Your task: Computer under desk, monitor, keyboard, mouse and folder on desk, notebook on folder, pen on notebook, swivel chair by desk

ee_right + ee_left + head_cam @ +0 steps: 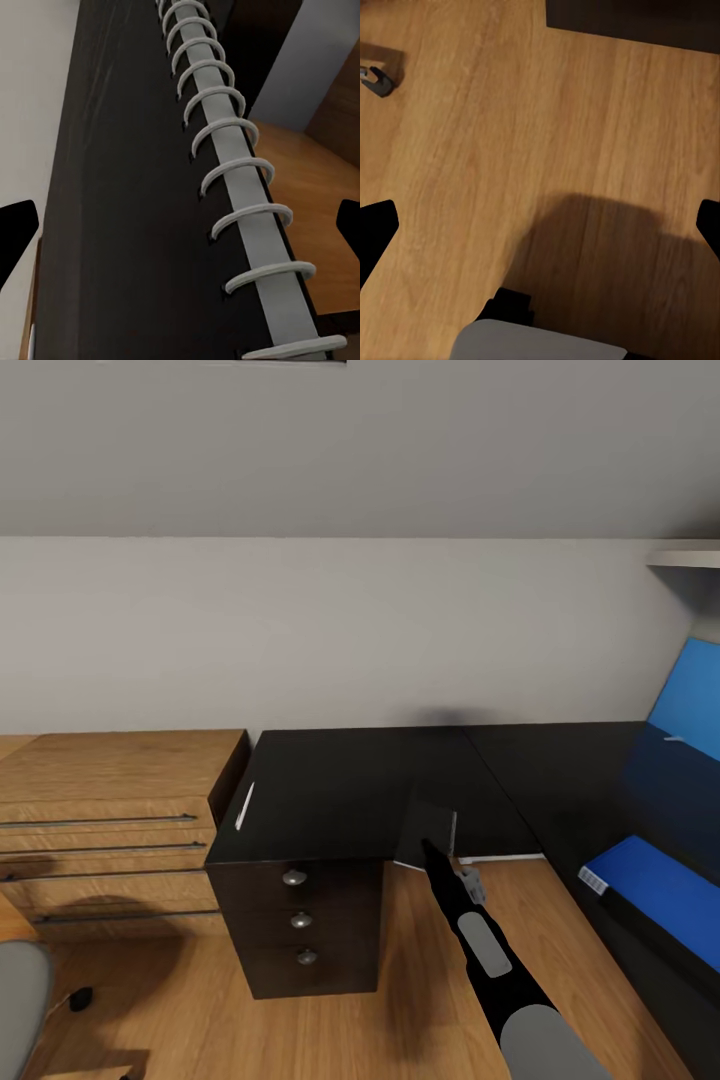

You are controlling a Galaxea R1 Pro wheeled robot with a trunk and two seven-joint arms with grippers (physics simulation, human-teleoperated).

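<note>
Black L-shaped surface (350,790) runs along the wall. Pen (244,806) lies near its left edge, over the drawers (300,925). Blue folder (665,895) sits flat on the right wing, at the front edge. The notebook (428,832) is at the inner corner, can't tell if it's resting on the top. Wood floor (420,1000) below

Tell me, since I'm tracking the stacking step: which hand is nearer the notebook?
Right. The right hand reaches the notebook at the desk edge; the left hand hangs over bare wooden floor.
</note>
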